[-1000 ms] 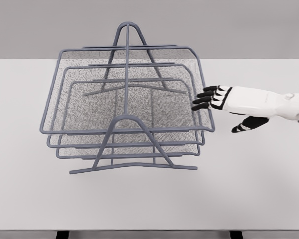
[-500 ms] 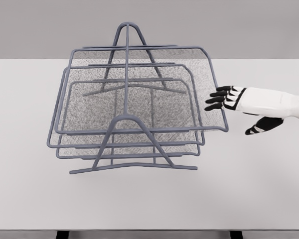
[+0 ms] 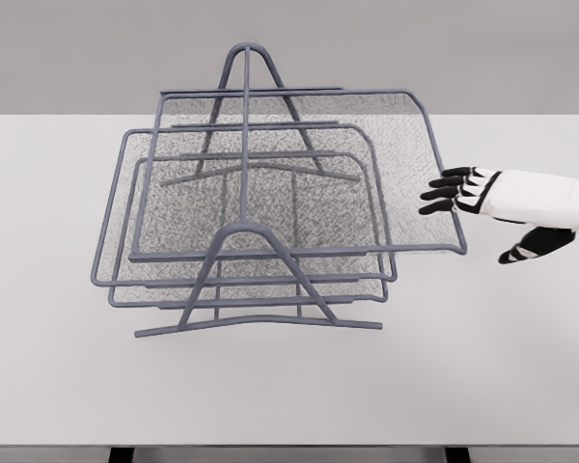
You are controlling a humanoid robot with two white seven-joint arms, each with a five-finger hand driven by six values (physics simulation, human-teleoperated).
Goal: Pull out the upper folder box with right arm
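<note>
We see the right robot hand (image 3: 463, 198) with fingers extended to the upper folder box (image 3: 299, 174) at its right rim. That box juts rightward from the wire rack (image 3: 246, 241) on the bench (image 3: 482, 367).

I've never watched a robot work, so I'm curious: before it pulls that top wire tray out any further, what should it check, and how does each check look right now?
1. Right robot hand at the upper tray's right rim: ok, fingertips at it.
2. Firm grip: cannot tell; fingers look extended, not curled around the wire.
3. Upper tray sticking out to the right past the two lower trays: ok.
4. Rack frame upright: ok.
5. Bare table to the right: ok.
</note>
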